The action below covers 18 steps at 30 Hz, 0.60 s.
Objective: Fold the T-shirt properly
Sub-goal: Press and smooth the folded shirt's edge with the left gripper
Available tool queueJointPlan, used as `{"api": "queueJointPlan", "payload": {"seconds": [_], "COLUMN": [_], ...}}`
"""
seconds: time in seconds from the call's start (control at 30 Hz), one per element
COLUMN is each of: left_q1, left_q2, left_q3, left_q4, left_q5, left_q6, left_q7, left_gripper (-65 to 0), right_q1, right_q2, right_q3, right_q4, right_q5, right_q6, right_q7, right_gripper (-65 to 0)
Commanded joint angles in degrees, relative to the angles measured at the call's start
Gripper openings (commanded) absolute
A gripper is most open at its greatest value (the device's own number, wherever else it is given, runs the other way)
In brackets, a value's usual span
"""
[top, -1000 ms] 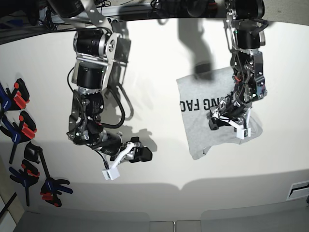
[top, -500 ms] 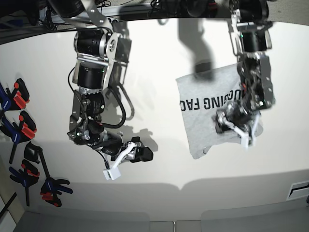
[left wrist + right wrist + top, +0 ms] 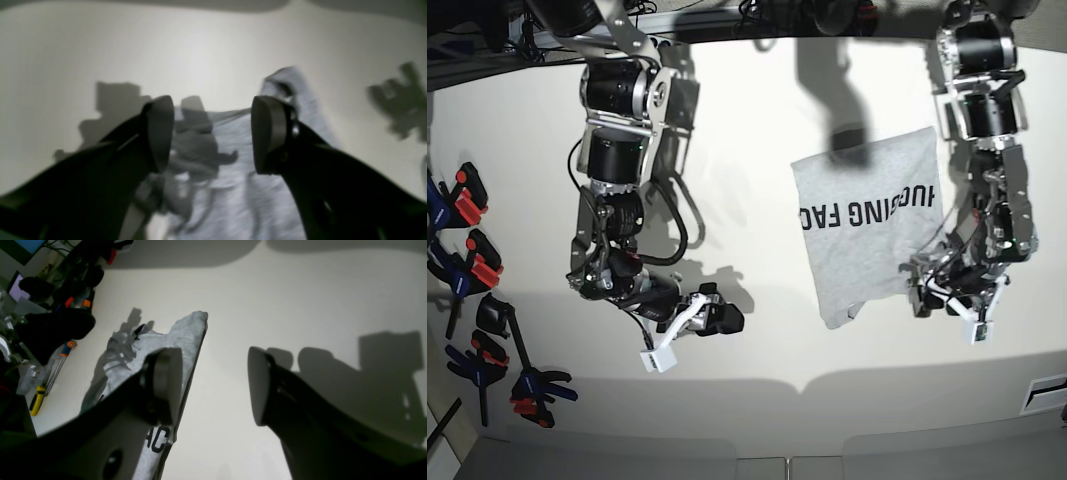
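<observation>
Folded once into a rough rectangle, the light heather-grey cotton T-shirt [image 3: 867, 230] with black block lettering lying flat toward the right side of the pale desk [image 3: 757, 120], lettering up, one small flap poking out at its near corner. Left hand [image 3: 954, 305] hanging just off the shirt's near right corner, black fingers [image 3: 160, 133] spread wide with nothing between them, grey cloth visible below and beyond in the wrist view. Right hand [image 3: 689, 328] parked well apart over bare desk near the middle of the front edge, likewise released and empty, seeing the shirt only at a distance. Judged to be between folds: one crease laid, another grasp not yet taken. Next move probably calling for a low approach to the shirt's near edge, a pinch through both layers, then a carry across toward the far edge. Plenty of open desk to the left of the shirt and along the front; less room on the right, and a cluster of black-and-red spring clamps [image 3: 477, 290] at the left edge, well clear.
</observation>
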Motion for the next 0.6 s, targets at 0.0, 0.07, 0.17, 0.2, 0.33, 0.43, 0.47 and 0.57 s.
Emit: {"api": "queueJointPlan", "payload": {"seconds": [0.0, 0.07, 0.17, 0.2, 0.33, 0.43, 0.47, 0.57], "left_q1": [-1.57, -1.53, -1.4, -1.42, -1.42, -1.42, -1.36, -1.25], "left_q2": [-1.49, -3.56, -6.16, -6.73, -7.23, -7.23, -7.23, -7.28], "left_q3": [1.66, 5.99, 12.28, 14.08, 18.99, 20.5, 20.55, 20.46], "left_q4": [1.2, 1.2, 1.2, 1.2, 1.2, 1.38, 1.62, 2.95], "left_q5": [0.61, 4.15, 7.56, 8.13, 12.28, 17.03, 17.38, 13.09], "left_q6": [-0.42, -0.37, -0.13, 0.22, 11.23, 15.63, 15.61, 15.58], "left_q7": [-1.88, -3.23, -5.57, -5.9, -7.69, -8.31, -7.96, -3.76], "left_gripper": [-30.5, -30.5, -30.5, -30.5, -30.5, -30.5, -30.5, -30.5], "right_q1": [2.03, 2.03, 2.03, 2.03, 1.86, 1.86, 1.86, 1.68], "right_q2": [0.15, 0.15, 0.17, 0.35, 3.13, 6.34, 7.56, 11.08], "right_q3": [-0.02, -0.02, -0.02, -0.02, -0.02, -0.02, -0.02, -0.02], "right_q4": [1.16, 1.16, 1.16, 1.16, 1.18, 1.18, 1.18, 1.18], "right_q5": [1.55, 1.55, 1.53, 1.44, 1.14, 1.14, 1.14, 1.64], "right_q6": [0.93, 0.93, 0.93, 0.93, 0.93, 0.93, 0.93, 0.93], "right_q7": [1.25, 1.25, 0.81, 0.44, 0.04, -0.2, -0.7, -3.69], "right_gripper": [-35.3, -35.3, -35.3, -35.3, -35.3, -35.3, -35.3, -35.3]}}
